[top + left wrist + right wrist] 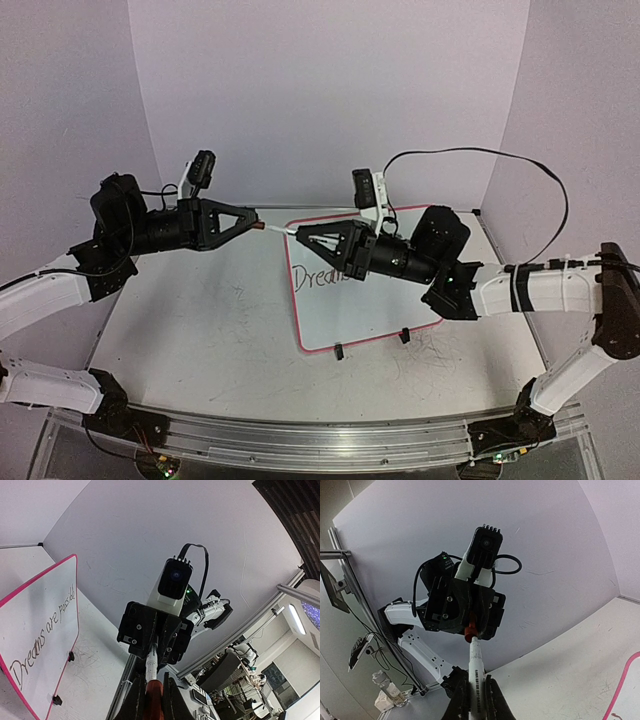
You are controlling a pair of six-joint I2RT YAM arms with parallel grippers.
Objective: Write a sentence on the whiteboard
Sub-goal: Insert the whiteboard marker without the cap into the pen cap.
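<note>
Left end effector [251, 222] is clenched on the red cap [262, 226] of a marker [282, 230], raised well above the desk [200, 330]. The white marker barrel bridges the short gap to the right end effector [297, 236], which faces the left one and is clenched on the barrel's other end. The marker's long axis runs level from one end effector to the other, red end pointing left and sloping slightly down to the right. I cannot tell whether the cap is fully seated. The whiteboard [375, 305] lies on the desk below and to the right of the right end effector. Its sentence [318, 275] runs left to right and reads "Dreams are possible" in the left wrist view; from above, the right arm hides all but "Dream". The writing looks finished, so this is probably capping. If the two end effectors push off-axis, the barrel could lever out of a grip or the cap could jam crooked. A dropped marker could land on the board. A dip of the right arm could smear the ink or shove the board.
</note>
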